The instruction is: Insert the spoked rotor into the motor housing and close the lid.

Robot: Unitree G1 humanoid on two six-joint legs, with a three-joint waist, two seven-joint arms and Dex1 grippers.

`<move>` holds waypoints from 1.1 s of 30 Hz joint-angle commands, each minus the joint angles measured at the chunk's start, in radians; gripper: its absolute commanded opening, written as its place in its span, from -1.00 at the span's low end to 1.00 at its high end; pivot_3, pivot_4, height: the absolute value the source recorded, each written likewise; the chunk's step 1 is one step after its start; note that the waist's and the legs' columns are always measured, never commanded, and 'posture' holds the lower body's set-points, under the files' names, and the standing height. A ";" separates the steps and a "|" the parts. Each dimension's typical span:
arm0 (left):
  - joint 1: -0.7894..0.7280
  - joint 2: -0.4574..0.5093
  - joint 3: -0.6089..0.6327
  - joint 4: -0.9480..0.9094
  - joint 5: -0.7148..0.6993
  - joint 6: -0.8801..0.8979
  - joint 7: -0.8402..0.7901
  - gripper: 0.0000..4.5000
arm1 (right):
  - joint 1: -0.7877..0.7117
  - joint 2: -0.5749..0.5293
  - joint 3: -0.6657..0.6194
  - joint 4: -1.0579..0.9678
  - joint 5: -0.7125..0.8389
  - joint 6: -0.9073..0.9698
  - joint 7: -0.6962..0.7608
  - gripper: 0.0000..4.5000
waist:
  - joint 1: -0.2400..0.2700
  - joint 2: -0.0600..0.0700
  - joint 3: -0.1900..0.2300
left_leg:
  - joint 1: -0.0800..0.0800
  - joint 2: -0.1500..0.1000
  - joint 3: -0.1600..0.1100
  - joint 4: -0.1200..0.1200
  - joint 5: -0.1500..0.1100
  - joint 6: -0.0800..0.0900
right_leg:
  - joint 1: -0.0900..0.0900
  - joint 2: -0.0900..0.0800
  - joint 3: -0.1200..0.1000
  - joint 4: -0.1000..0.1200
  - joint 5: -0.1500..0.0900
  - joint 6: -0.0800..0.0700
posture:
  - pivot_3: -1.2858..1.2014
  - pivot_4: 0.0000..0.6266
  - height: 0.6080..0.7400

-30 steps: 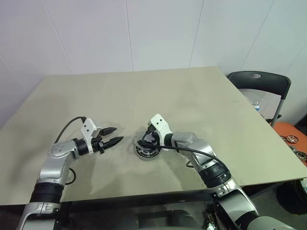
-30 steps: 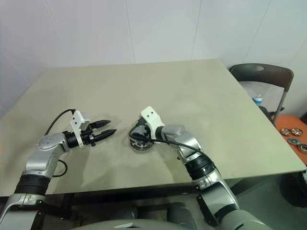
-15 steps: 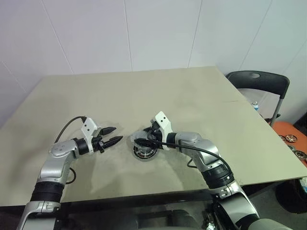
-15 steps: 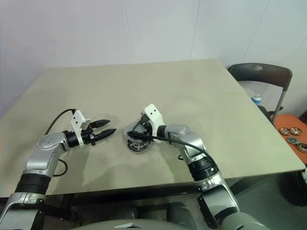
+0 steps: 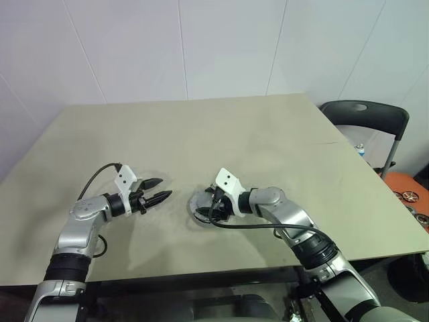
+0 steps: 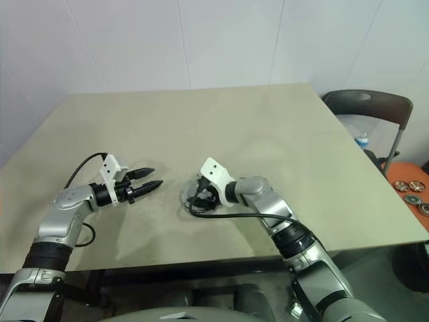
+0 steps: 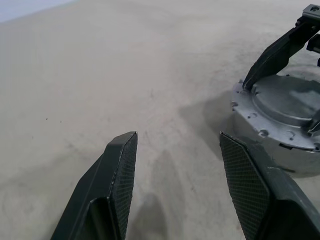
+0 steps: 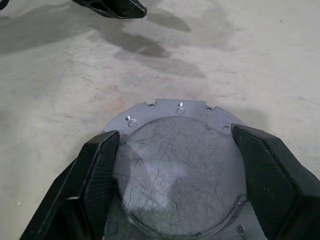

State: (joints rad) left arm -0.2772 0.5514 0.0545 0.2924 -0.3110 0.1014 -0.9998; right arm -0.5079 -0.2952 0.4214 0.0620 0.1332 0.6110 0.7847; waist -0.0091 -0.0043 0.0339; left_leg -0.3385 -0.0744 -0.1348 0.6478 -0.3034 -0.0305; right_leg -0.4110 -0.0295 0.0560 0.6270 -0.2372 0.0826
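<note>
A plain robot test room or small lab is showing here, more workshop than home. Bare white panelled walls [image 5: 221, 47] are standing behind a large beige worktop [image 5: 201, 134], which is carrying nothing beyond a round grey metal motor part [image 7: 280, 127] sitting between the fingers of the right pincer [image 8: 175, 165], with the left pincer [image 5: 157, 190] hovering just beside it over bare surface. Well beyond the right pincer, off the worktop's far corner, a dark folding chair [image 5: 365, 117] is standing by the wall. Near it, an orange surface [image 6: 409, 184] is holding a few small wheel-like metal parts [image 6: 402, 184], suggesting assembly work.
</note>
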 commanded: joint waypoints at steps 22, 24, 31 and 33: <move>-0.020 -0.008 -0.004 -0.012 0.011 -0.006 -0.010 0.23 | 0.023 -0.059 0.030 -0.010 -0.008 0.010 0.095 0.44 | -0.001 0.000 0.000 | 0.001 0.000 0.000 0.000 0.000 0.001 | 0.001 0.000 0.000 0.000 0.000 0.000 | 0.03 -1.00 1.00; -0.017 -0.008 -0.004 -0.018 0.005 -0.003 -0.018 0.23 | 0.025 -0.070 0.037 -0.008 -0.013 0.006 0.108 0.44 | -0.001 0.000 0.000 | 0.001 0.000 0.000 0.000 0.000 0.001 | 0.001 0.000 0.000 0.000 0.000 0.000 | 0.03 -1.00 1.00; 0.005 0.005 0.001 -0.051 -0.007 0.009 -0.058 0.23 | 0.017 -0.054 0.026 0.022 -0.039 -0.023 0.067 0.44 | 0.000 0.000 0.000 | 0.001 0.000 0.000 0.000 0.000 0.001 | 0.001 0.000 0.000 0.000 0.000 0.000 | 0.03 -1.00 1.00; 0.008 0.009 -0.001 -0.054 -0.001 0.012 -0.065 0.23 | 0.014 -0.043 0.023 0.040 -0.050 -0.031 0.044 0.44 | -0.001 -0.001 0.000 | 0.001 0.000 0.000 0.001 0.000 0.001 | 0.001 0.000 0.000 0.000 0.000 0.000 | 0.03 -1.00 1.00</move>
State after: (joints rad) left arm -0.2647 0.5463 0.0467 0.2728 -0.2976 0.1187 -1.0541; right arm -0.4999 -0.3351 0.4287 0.0559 0.1314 0.5746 0.8613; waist -0.0106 -0.0048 0.0334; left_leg -0.3369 -0.0744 -0.1349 0.6484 -0.3038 -0.0300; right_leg -0.4093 -0.0298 0.0559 0.6277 -0.2372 0.0826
